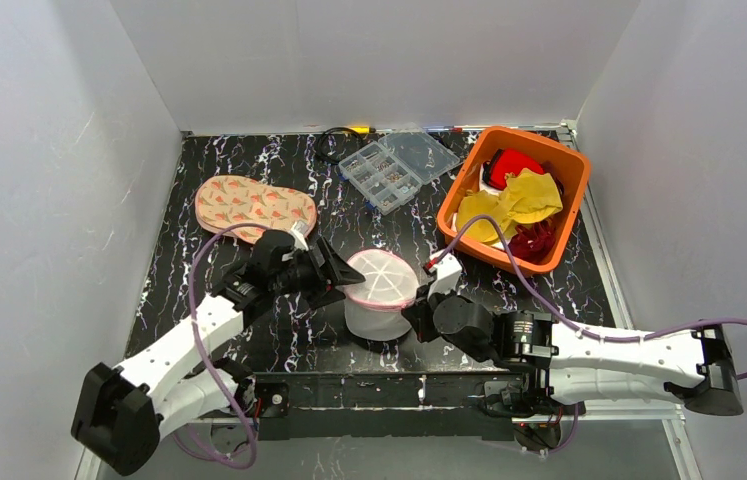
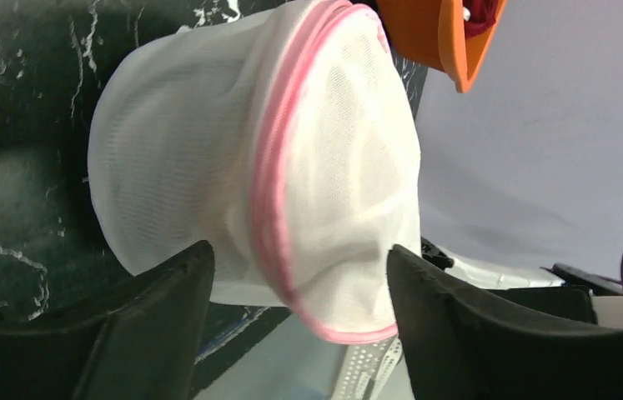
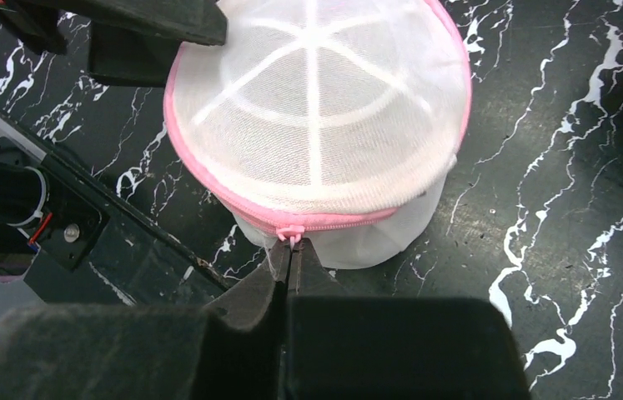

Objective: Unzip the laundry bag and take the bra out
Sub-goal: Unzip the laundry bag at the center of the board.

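The small round white mesh laundry bag (image 1: 381, 290) with pink zip rim sits by the tabletop's (image 1: 269, 155) near edge, centre. The right gripper (image 3: 291, 250) pinches its pink zip pull (image 3: 291, 232); the left gripper (image 2: 299, 252) gapes wide around it, unclamped, so pulling may drag the whole bag.

No legible text or labels

Plain white walls box us in: back wall (image 1: 369, 60) ahead, left wall (image 1: 49, 200) and right wall (image 1: 699, 180) angling out toward us; below, the desk (image 1: 369, 230) shows black with white marble veining; light is soft and even, a faint sheen on the dark top.
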